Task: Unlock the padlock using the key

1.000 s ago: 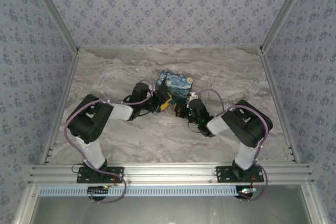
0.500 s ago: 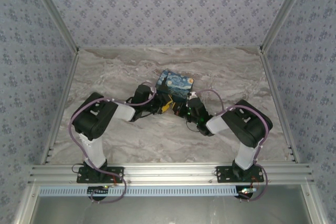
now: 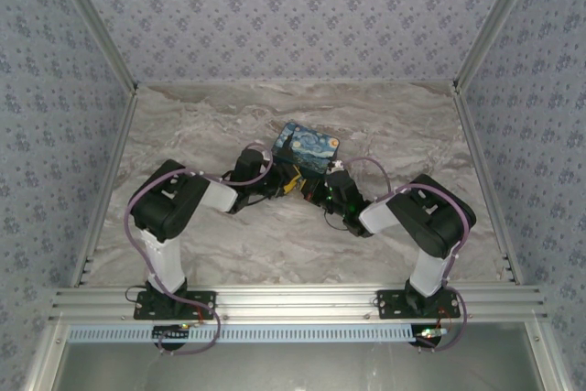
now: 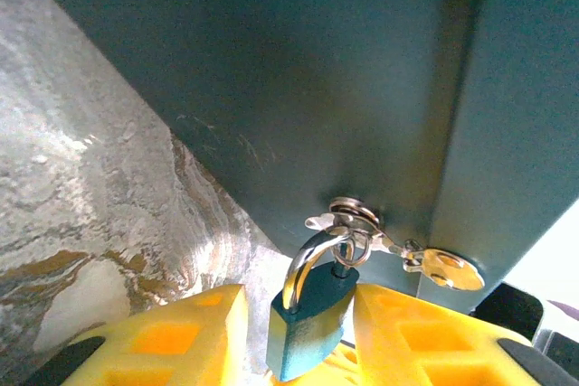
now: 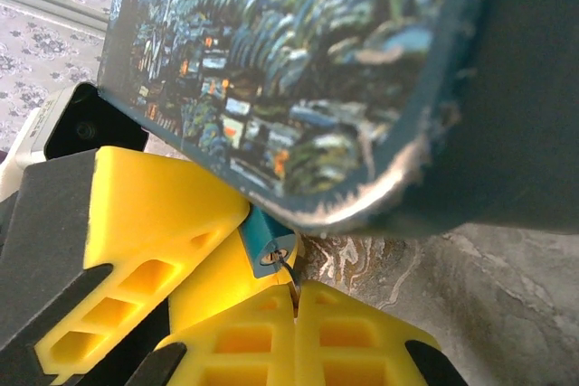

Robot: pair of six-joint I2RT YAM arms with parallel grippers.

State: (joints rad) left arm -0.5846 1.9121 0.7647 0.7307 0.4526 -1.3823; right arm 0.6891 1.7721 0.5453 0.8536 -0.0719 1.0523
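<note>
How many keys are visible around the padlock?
1. One thin dark key is pinched in the right gripper, at the padlock's keyhole. More may be hidden.

1. The desk is finished in a marble pattern of grey and cream with brownish veins.
2. The space is closed in on three sides by a back wall, a left wall and a right wall — all papered in pale lilac with a small repeated floral motif.
3. The far corners are marked by a left post and a right post of aluminium.
4. The near edge is bordered by a ribbed aluminium rail, and a smooth grey panel is seen beneath it.
5. The scene is lit softly and evenly — bright patches are caught on the desk in the left wrist view.
</note>
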